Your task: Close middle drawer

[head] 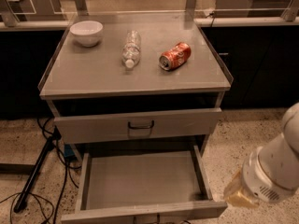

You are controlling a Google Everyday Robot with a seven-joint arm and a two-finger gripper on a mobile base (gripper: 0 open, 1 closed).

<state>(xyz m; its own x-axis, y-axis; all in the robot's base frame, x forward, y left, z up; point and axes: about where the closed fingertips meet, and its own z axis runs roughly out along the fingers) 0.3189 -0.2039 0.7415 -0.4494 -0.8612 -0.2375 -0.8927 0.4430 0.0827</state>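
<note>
**A:** Quick rundown. The middle drawer [140,181] is pulled far out at the bottom of the shot, with nothing lying in it. The gripper [239,196] is moving low on the right, just beside the drawer's front right corner, and no contact can be made out. Whether it's open or closed can't be told from this angle.

**B:** Then the corner is probably where trouble gets started. If the push is made there instead of at the middle of the front panel, the drawer could be skewed and jammed on its runners. If it's approached from the side, the whole cabinet [117,76] might get shoved instead.

**A:** And if it's slammed?

**B:** The can [175,56] and the bottle [131,49] are both lying on their sides up top, so they could be set rolling by a jolt. The bowl [87,32] looks safer. The upper drawer [93,127] also looks slightly ajar, so it could be clipped if the arm is brought in too high.
</note>
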